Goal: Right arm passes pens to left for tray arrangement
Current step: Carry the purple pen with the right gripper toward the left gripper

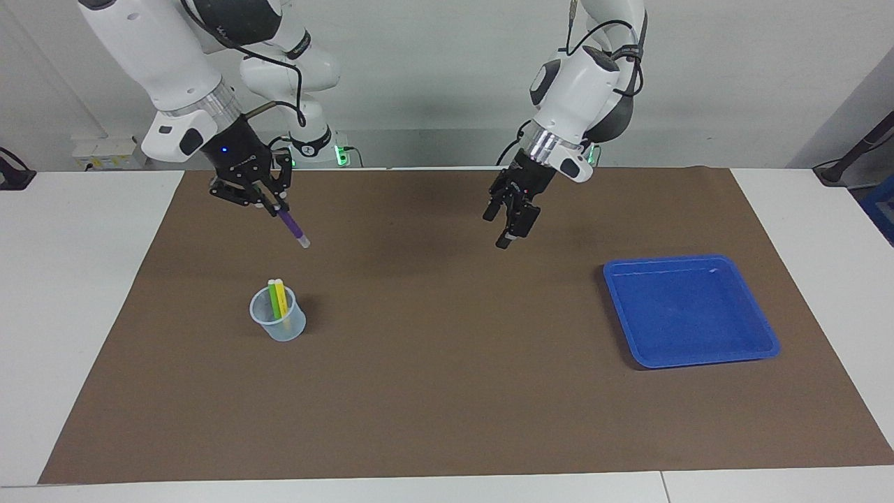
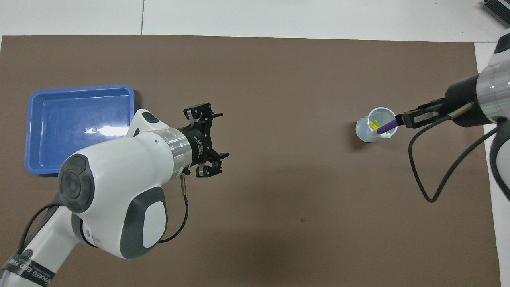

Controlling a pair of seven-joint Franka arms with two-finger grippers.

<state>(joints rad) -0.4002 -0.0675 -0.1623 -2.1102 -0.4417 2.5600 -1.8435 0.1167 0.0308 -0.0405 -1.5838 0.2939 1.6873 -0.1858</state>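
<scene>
Looking at the brown-matted desk (image 1: 447,419): blue tray (image 1: 691,311) sits empty at frame right. Left tool (image 1: 508,222), upper middle, hangs wide open. Right tool (image 1: 260,199), upper left, grips the purple pen (image 1: 293,229); yellow pen (image 1: 281,299) and green pen (image 1: 272,299) are in the cup (image 1: 278,323). Handover step: next it probably swings toward the middle.

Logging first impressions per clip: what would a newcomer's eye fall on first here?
The right gripper, raised over the mat, shut on a tilted purple pen. Then the cup with the yellow and green pens at the right arm's end, and the blue tray at the left arm's end, where the open left gripper waits.
</scene>
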